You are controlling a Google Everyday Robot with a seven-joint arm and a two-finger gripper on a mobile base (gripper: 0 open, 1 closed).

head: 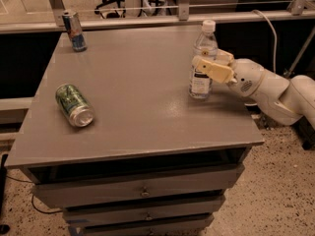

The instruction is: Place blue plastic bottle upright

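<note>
Found bottle (204, 47) standing cap-up near the right edge of the counter (142, 97), long axis vertical, base apparently seated, with gripper (206, 63) extended in from the right at label height and jaws opening around its middle, release straight back rightward judged sufficient.

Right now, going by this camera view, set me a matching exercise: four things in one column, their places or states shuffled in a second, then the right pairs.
Things
1. blue plastic bottle
2. green can
3. blue-and-silver can
4. gripper

Places or states
A. lying on its side on the left part of the table
B. reaching in from the right, at the bottle's label height
C. standing upright near the table's right edge
D. standing at the table's far left corner

Pairs: 1-C, 2-A, 3-D, 4-B
</note>
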